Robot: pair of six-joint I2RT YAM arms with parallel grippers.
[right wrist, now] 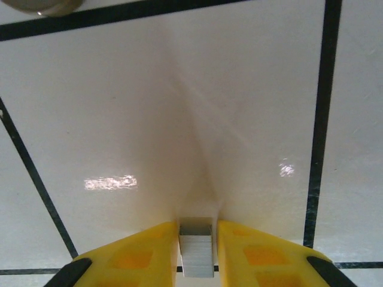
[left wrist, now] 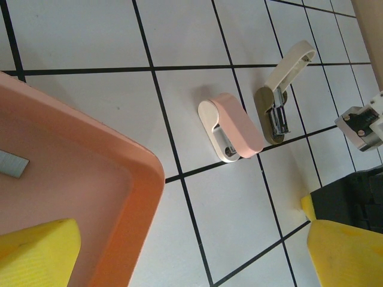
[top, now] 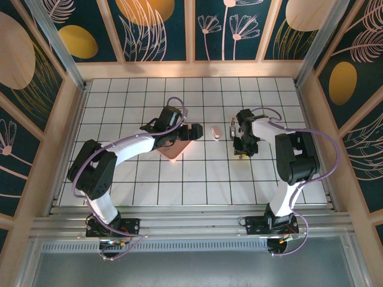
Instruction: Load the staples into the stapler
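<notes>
Right wrist: we see the right gripper (right wrist: 197, 232) closing in on a strip of staples (right wrist: 197, 258) between its fingertips; in the left wrist view, the left gripper (left wrist: 191, 254) gapes wide, holding nothing.

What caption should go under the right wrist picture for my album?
Right gripper closes in on a strip of staples over the white table.

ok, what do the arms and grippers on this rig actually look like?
The left arm and right arm match: white links, bulky black joint housings, and a lilac cable looping along each. The left gripper and right gripper have bright yellow fingers with black backing. No markings are legible.
</notes>
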